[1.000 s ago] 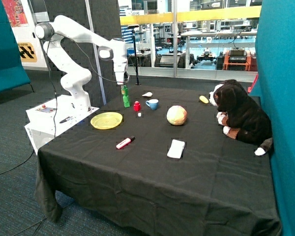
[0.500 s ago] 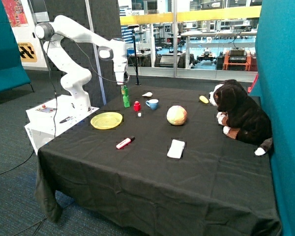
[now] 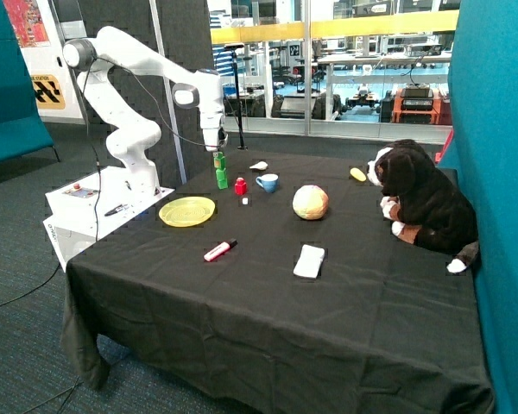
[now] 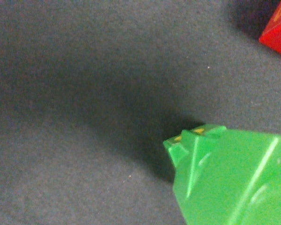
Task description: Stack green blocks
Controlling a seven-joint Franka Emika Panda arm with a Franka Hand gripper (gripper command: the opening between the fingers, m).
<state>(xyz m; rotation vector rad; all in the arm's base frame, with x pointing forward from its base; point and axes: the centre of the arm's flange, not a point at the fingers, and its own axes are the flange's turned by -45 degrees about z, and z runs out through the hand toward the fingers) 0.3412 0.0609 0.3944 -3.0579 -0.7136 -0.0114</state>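
Marker (image 3: 219, 250) and white pad (image 3: 309, 260) sit nearest us, frame centre; yellow plate (image 3: 187, 210) behind. Further back, upper centre-left, green blocks (image 3: 220, 171) stand stacked beside red block (image 3: 240, 185), blue cup (image 3: 267, 182). Gripper (image 3: 214, 148) directly above stack; we can't tell its grip state.

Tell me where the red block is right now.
In the outside view, the red block stands on the black tablecloth between the stack of green blocks and the blue cup, behind the yellow plate.
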